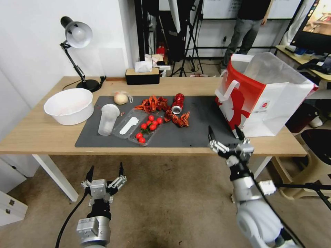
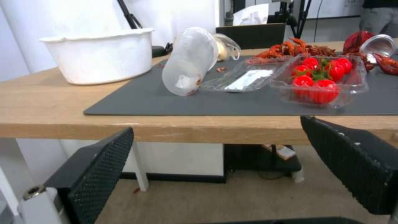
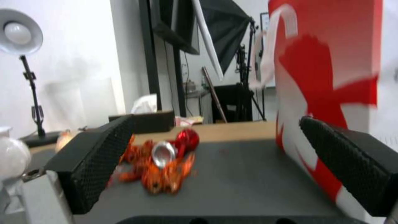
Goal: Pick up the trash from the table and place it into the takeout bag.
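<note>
My fingers [image 3: 99, 161] are spread and empty on both grippers, the right gripper [image 1: 226, 135] at the table [image 1: 41, 134] edge facing the crushed can [image 1: 177, 103] (light, slick, dented: grip across its body) near the bag [image 1: 265, 100].

Lamp [image 1: 77, 38]: standing at the far left, head tilting down.
Tissue box [image 1: 142, 75]: sitting at the far edge, right of the lamp, tissue sticking up.
</note>
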Tool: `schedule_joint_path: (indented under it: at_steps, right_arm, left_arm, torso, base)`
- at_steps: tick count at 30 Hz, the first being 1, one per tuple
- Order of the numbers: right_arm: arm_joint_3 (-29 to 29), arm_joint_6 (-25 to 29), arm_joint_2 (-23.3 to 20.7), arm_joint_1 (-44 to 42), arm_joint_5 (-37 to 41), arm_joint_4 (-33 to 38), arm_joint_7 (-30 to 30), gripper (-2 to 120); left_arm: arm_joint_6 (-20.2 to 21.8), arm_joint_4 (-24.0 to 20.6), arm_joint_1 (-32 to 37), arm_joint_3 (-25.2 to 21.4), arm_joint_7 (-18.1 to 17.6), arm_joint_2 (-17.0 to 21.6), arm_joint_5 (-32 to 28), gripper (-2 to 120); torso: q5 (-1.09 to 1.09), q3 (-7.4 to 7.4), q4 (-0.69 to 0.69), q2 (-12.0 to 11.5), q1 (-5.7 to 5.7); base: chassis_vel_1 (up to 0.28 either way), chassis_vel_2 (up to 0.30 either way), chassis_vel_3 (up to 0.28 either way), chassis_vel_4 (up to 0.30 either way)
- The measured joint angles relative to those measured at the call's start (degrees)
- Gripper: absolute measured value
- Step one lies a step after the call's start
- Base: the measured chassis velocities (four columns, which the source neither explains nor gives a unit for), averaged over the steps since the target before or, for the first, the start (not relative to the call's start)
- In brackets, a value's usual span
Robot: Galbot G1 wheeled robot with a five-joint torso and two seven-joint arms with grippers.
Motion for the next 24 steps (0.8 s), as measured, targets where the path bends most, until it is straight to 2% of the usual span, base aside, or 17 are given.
schedule_joint_path:
  at_steps: [14,18,20,24]
  right_arm:
    - [-0.7,-0.4,0.9,0.2,0.2,-1.9,1.4,100]
    - [-1.3,-2.2,0.8,2.4,2.3,-2.3,1.5,100]
    - [-2.6,-5.7,0.8,5.8,6.1,-3.3,1.7,100]
    - [-4.4,-8.9,1.2,9.6,8.0,-4.4,2.6,100]
  left_arm:
    - [-0.1,0.0,0.2,0.0,0.0,0.0,0.0,100]
    - [-0.1,-0.2,0.2,-0.1,0.0,-0.1,0.0,100]
    - [-0.4,-0.3,0.4,-0.1,0.0,-0.3,0.1,100]
    - [-0.6,-0.3,0.7,-0.1,-0.1,-0.4,0.3,100]
  torso:
    - [0.0,0.0,0.0,0.0,0.01]
    - [0.0,0.0,0.0,0.0,0.01]
    - [0.0,0.0,0.0,0.0,0.01]
    - [0.0,0.0,0.01,0.0,0.01]
  base:
    - [0.0,0.0,0.0,0.0]
    - [0.0,0.0,0.0,0.0]
    - [0.0,0.0,0.0,0.0]
    - [0.0,0.0,0.0,0.0]
